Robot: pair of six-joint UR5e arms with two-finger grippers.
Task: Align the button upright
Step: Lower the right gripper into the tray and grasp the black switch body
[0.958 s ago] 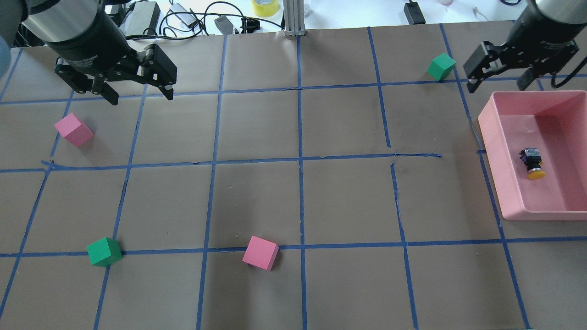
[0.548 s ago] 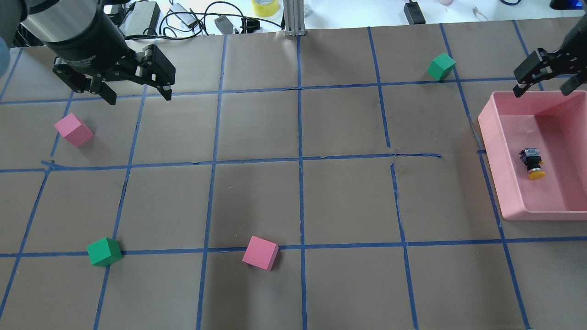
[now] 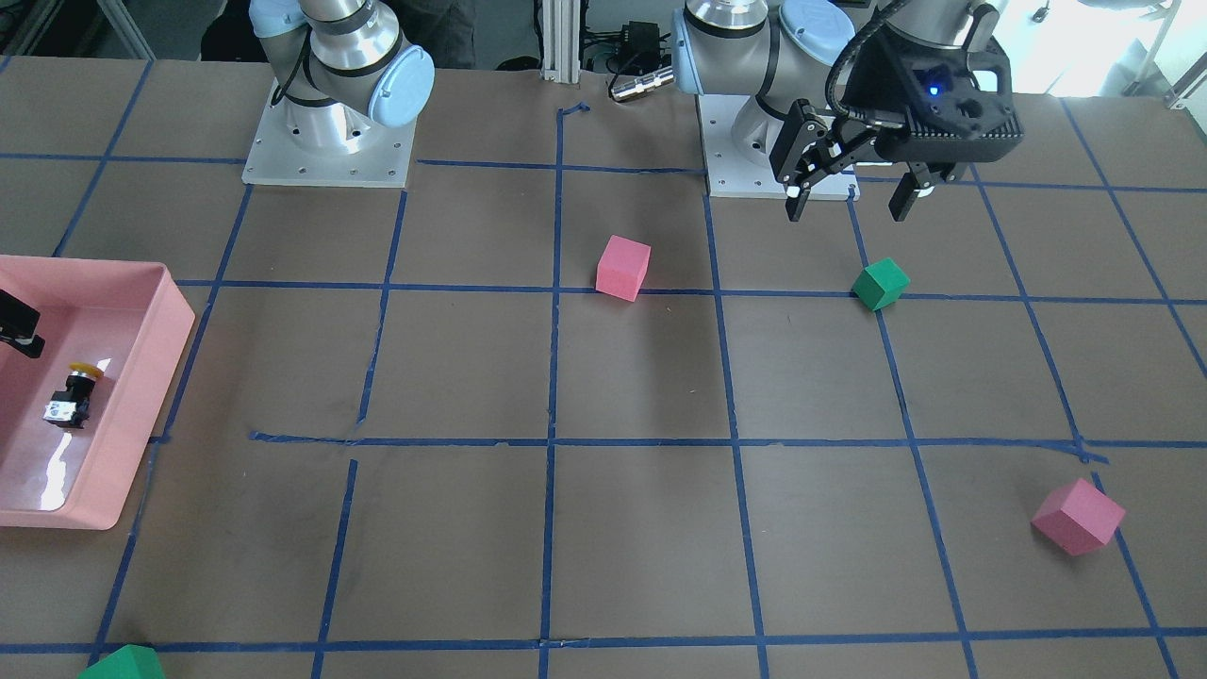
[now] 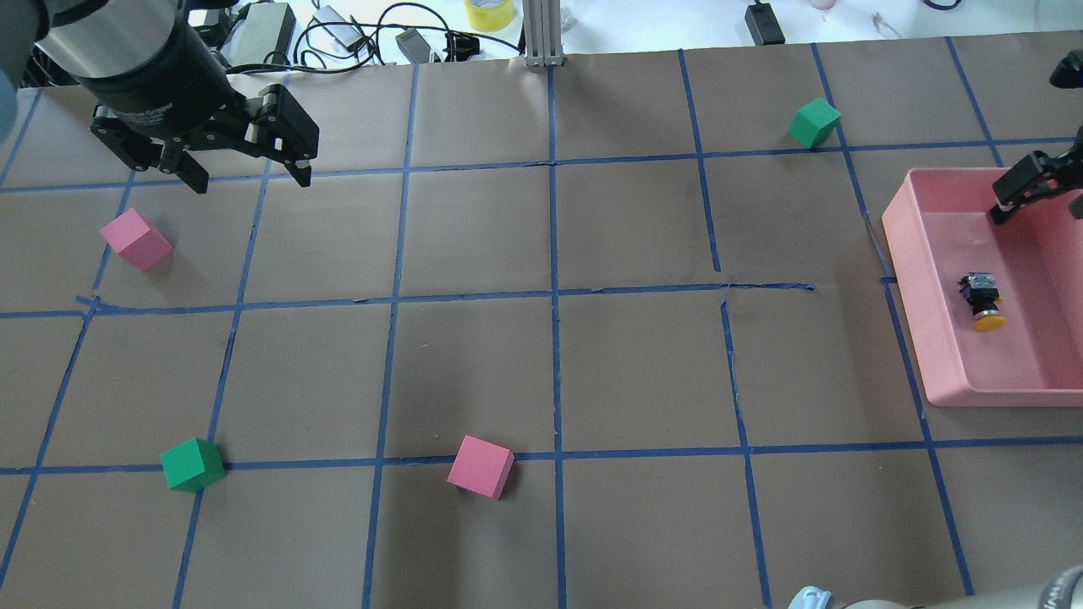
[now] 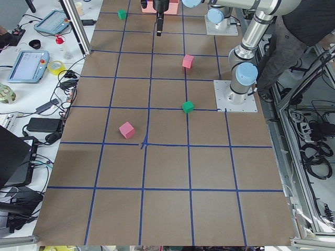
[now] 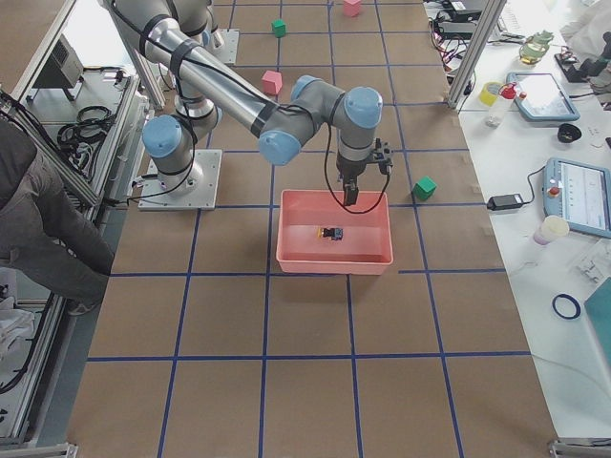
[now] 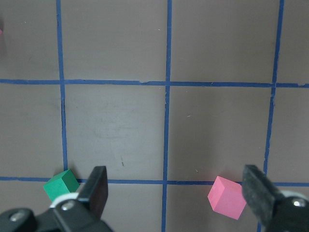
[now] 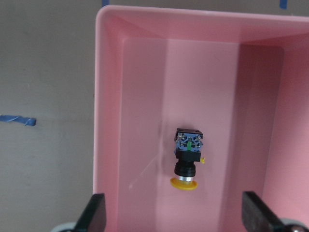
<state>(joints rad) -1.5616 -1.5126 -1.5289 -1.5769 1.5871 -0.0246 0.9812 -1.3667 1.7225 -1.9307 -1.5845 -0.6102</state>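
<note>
Front view: button (image 3: 73, 394) lies on its side in pink tray (image 3: 175, 311); left gripper (image 3: 853, 203) spread, well apart. Overhead: right gripper (image 4: 1047, 199) over tray's far end, clear of button. Right wrist: fingers (image 8: 94, 215) spread wide, button centred ahead, untouched.

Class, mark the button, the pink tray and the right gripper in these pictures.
button (image 8: 187, 162), right wrist view, its black body.
pink tray (image 4: 918, 279), overhead view, the wall toward the table's middle.
right gripper (image 8: 175, 205), right wrist view, midway between its open fingertips.
</note>
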